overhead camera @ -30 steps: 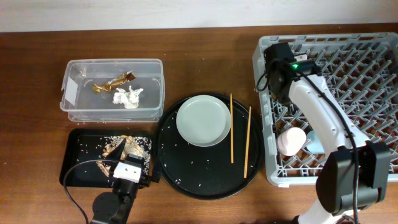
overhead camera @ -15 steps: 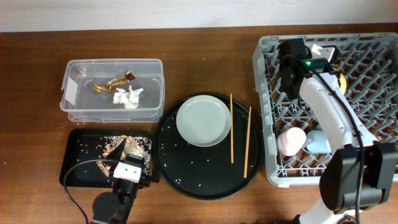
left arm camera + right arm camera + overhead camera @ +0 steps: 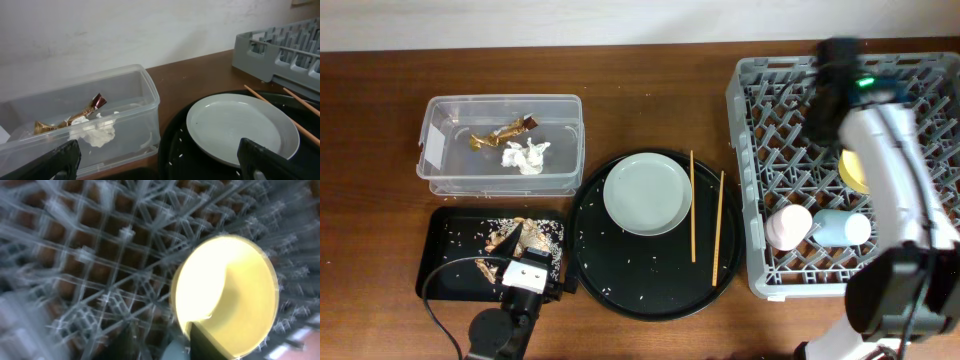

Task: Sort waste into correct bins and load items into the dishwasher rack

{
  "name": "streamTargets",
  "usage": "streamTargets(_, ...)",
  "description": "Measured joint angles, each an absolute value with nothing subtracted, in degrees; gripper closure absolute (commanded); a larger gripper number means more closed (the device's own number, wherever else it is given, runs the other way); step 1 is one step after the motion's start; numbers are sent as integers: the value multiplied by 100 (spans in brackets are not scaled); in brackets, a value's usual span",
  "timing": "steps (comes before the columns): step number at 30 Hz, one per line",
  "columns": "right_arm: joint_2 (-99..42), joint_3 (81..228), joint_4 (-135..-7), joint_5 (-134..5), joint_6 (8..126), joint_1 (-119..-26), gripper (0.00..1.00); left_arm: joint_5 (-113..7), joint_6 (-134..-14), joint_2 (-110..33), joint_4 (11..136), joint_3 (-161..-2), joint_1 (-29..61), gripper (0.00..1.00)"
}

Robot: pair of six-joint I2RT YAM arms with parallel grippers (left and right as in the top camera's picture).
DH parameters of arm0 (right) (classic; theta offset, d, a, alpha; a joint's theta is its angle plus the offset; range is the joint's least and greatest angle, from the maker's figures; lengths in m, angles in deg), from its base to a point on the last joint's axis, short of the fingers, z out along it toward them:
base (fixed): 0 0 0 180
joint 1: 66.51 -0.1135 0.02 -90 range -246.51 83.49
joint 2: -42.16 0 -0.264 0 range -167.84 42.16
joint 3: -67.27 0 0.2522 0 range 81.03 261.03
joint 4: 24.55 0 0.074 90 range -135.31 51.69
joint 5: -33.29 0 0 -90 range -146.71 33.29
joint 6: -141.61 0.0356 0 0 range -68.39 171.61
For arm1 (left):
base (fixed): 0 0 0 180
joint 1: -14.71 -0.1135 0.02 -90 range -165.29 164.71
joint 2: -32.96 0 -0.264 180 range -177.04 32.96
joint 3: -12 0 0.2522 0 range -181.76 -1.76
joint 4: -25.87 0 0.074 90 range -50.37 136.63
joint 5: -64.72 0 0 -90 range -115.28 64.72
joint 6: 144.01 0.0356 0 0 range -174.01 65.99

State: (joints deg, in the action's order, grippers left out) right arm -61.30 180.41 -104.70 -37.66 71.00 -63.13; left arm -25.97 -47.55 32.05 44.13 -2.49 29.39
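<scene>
Table (image 3: 380, 90) with tub (image 3: 500, 98), tray (image 3: 445, 272), round tray (image 3: 650, 288), rack (image 3: 756, 230)

Robot test bench posing as a kitchen clean-up corner, brown wooden table (image 3: 380, 70) standing against a plain white wall (image 3: 125, 25), grey dishwasher rack (image 3: 760, 80) sitting directly on the tabletop, white robot arm (image 3: 882, 150) reaching over it, clear tub (image 3: 500, 105) and black tray (image 3: 440, 270) serving as waste bins.

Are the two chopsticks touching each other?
Apart. The overhead view shows one chopstick and the other chopstick lying side by side on the round black tray, with a strip of bare tray between them all the way.
</scene>
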Motion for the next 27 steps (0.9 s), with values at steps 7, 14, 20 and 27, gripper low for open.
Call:
streamTargets(7,-5982,18755,-11217,-6109,7116,-3509,48,-2597,-4755,3205,4413,-249,2939,0)
streamTargets(14,-6373,17995,-11193,-6692,7072,-3286,50,-2597,-4755,3205,4413,-249,2939,0)
streamTargets(20,-6401,17339,-10767,-6343,7214,-3286,78,-2597,-4755,3205,4413,-249,2939,0)
streamTargets(27,-6406,17245,-10813,-6410,7306,-3306,96,-2597,-4755,3205,4413,-249,2939,1)
